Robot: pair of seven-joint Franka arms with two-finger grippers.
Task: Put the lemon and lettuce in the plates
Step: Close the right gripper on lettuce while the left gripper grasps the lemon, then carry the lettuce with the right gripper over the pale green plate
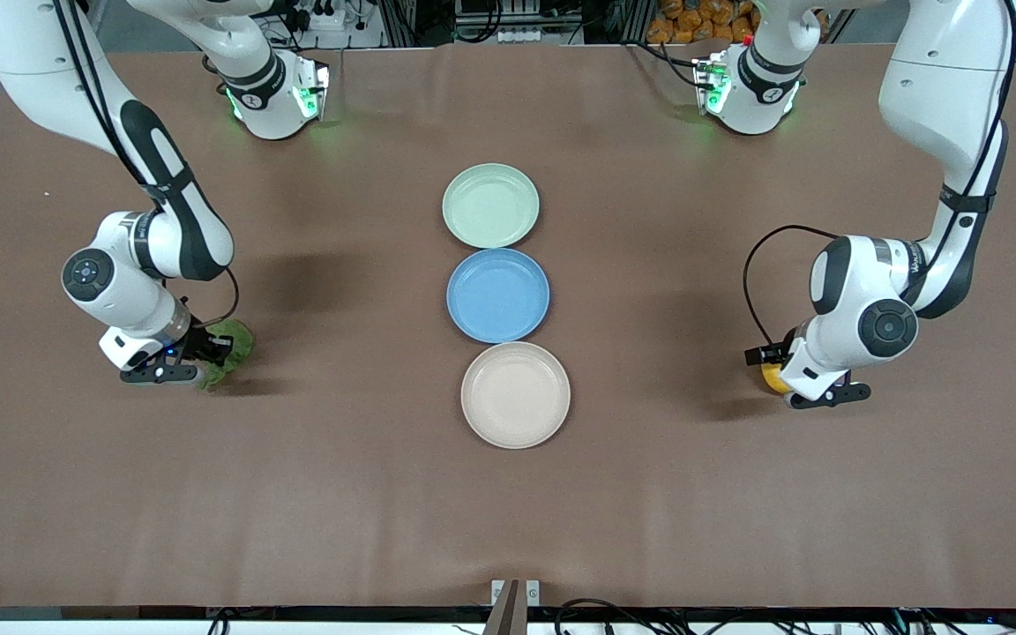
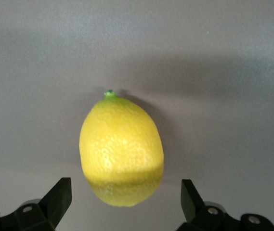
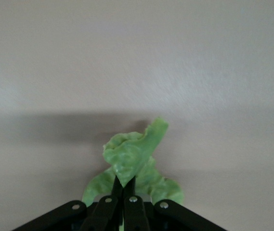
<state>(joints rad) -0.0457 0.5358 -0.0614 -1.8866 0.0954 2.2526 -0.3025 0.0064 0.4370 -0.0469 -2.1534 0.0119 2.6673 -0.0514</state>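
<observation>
The lemon (image 2: 121, 149) lies on the brown table toward the left arm's end; only a yellow edge shows in the front view (image 1: 770, 377). My left gripper (image 2: 124, 198) is open and low over it, one finger on each side of its end, not touching it. It also shows in the front view (image 1: 771, 363). The lettuce (image 3: 133, 155) is pinched in my shut right gripper (image 3: 125, 186), low at the table toward the right arm's end. The front view shows both the lettuce (image 1: 235, 339) and the right gripper (image 1: 208, 353). The mint green plate (image 1: 490, 205) and the beige plate (image 1: 515, 394) are empty.
A blue plate (image 1: 497, 295) lies between the two task plates in a row down the table's middle. The mint plate is farthest from the front camera and the beige plate nearest.
</observation>
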